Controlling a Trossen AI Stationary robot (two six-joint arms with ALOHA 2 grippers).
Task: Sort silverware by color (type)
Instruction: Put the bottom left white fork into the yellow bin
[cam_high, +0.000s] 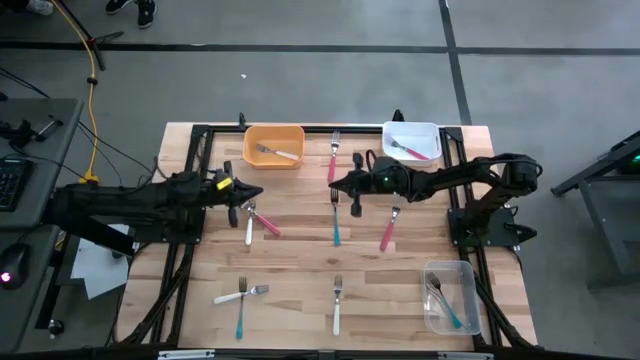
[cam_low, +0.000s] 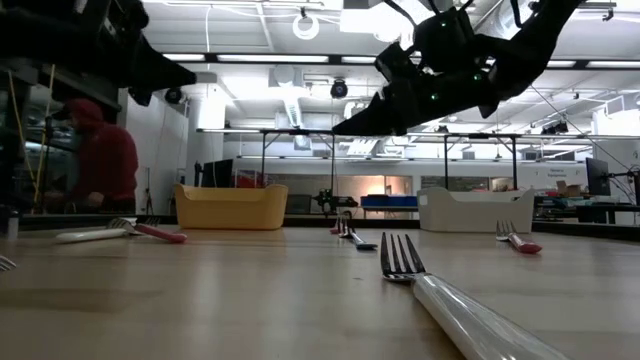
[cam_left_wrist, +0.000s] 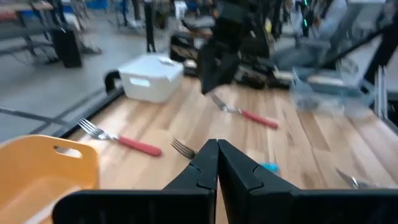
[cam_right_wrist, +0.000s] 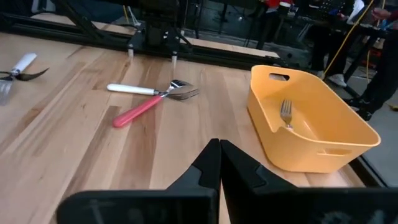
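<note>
The silverware is small forks with white, red or teal handles, lying flat on the wooden table (cam_high: 300, 260). A white fork and a red fork cross (cam_high: 256, 219) (cam_right_wrist: 152, 99) near my left gripper (cam_high: 257, 192) (cam_left_wrist: 217, 147), which hovers shut and holds nothing. My right gripper (cam_high: 335, 183) (cam_right_wrist: 219, 147) also hovers shut and holds nothing, over mid-table near a red fork (cam_high: 333, 160) and a teal fork (cam_high: 336, 224). Another red fork (cam_high: 389, 228) lies to the right. A white and a teal fork cross (cam_high: 241, 296) near the front, beside a white fork (cam_high: 338, 305) (cam_low: 450, 300).
An orange bin (cam_high: 273, 146) (cam_right_wrist: 311, 121) at the far edge holds one fork (cam_right_wrist: 286, 113). A white bin (cam_high: 411, 142) (cam_left_wrist: 152, 76) holds a red fork. A clear bin (cam_high: 449, 296) at the near right holds a teal fork. A person (cam_low: 100, 160) stands beyond the table.
</note>
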